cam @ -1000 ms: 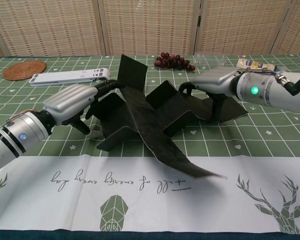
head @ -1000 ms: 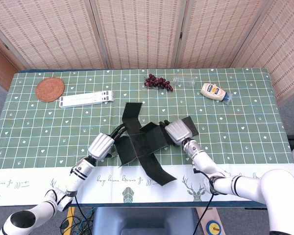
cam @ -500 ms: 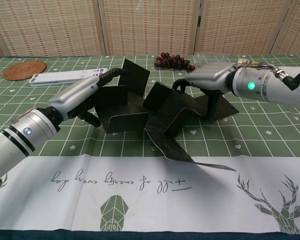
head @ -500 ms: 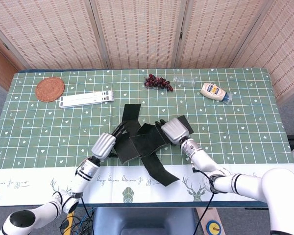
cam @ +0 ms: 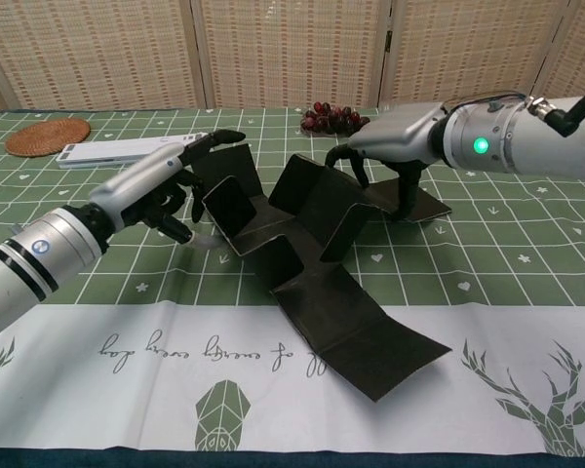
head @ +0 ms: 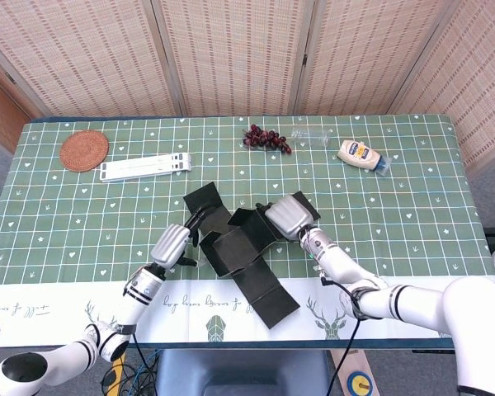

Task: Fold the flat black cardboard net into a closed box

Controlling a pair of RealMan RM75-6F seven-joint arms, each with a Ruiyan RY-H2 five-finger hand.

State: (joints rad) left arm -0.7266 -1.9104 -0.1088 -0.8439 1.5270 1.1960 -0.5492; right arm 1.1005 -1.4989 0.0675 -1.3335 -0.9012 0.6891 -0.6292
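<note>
The black cardboard net lies half folded at the table's middle, with its side panels raised and a long flap flat toward the front edge. My left hand is at the net's left, its outstretched fingers touching the back of the upright left flap. On the net's right my right hand reaches its fingers down behind the raised right panel, onto the flat right flap.
Behind the net lie a bunch of dark grapes, a clear bottle and a mayonnaise bottle. A white bar and a woven coaster sit at the back left.
The net has slid left a little, and its long front flap has dropped flat on the table. Both hands rose a little, the left flap now standing steeper.
</note>
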